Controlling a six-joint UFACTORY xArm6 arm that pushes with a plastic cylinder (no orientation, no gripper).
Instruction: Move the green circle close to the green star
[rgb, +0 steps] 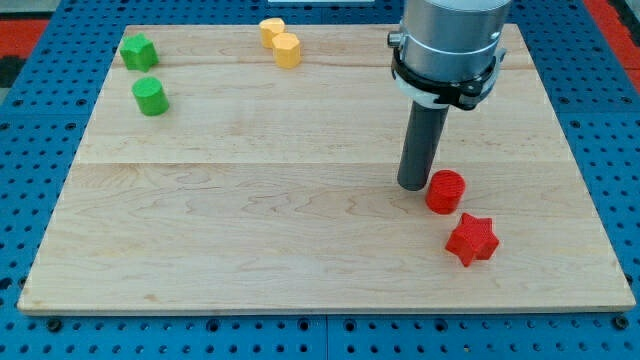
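The green circle (151, 96) sits near the board's upper left. The green star (138, 51) lies just above it, at the top left corner, a small gap apart. My tip (413, 185) stands right of the board's middle, far to the right of both green blocks. It is just left of the red circle (445, 191), touching it or nearly so.
A red star (472, 239) lies below and right of the red circle. Two yellow blocks (281, 42) sit together at the top centre. The wooden board (250, 220) rests on a blue pegboard surface. The arm's grey body (448, 45) hangs over the upper right.
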